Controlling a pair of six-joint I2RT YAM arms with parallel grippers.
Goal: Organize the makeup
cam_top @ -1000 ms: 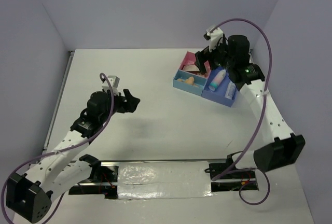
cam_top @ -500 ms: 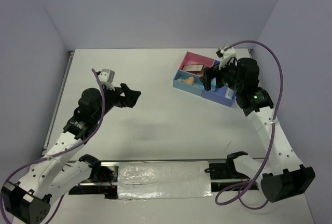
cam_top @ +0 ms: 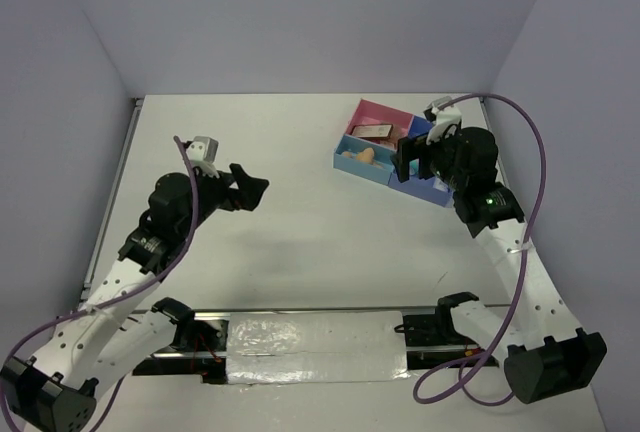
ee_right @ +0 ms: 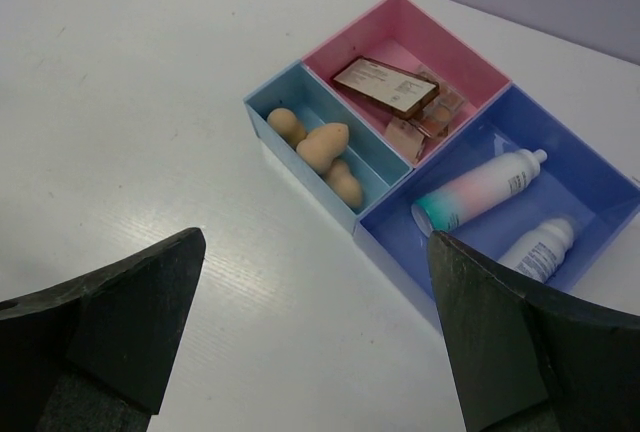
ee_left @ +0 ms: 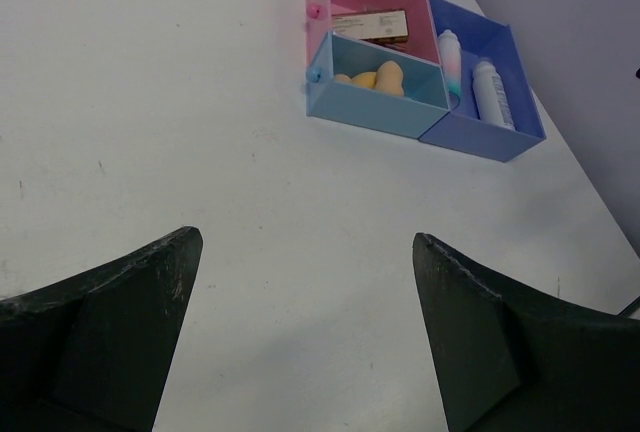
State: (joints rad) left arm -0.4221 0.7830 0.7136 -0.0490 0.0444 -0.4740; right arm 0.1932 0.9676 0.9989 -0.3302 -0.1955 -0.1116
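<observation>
The makeup lies in a pink-and-blue compartment tray [cam_top: 345, 160]; the tray also shows in the left wrist view [ee_left: 372, 113] and the right wrist view [ee_right: 300, 174]. Peach sponges [ee_right: 322, 147] fill the light-blue compartment. A brown palette [ee_right: 385, 86] and smaller palettes lie in the pink one. Two white bottles [ee_right: 478, 192] lie in the dark-blue one. My right gripper [cam_top: 410, 155] hovers over the tray's right side, open and empty. My left gripper [cam_top: 250, 190] is open and empty, raised over the table's left half, far from the tray.
Grey walls close the table at the back and both sides. A strip of tape [cam_top: 310, 337] runs along the near edge between the arm bases.
The right gripper drew back from the tray towards the near right and sank. The left gripper lifted. The tray's contents stayed put.
</observation>
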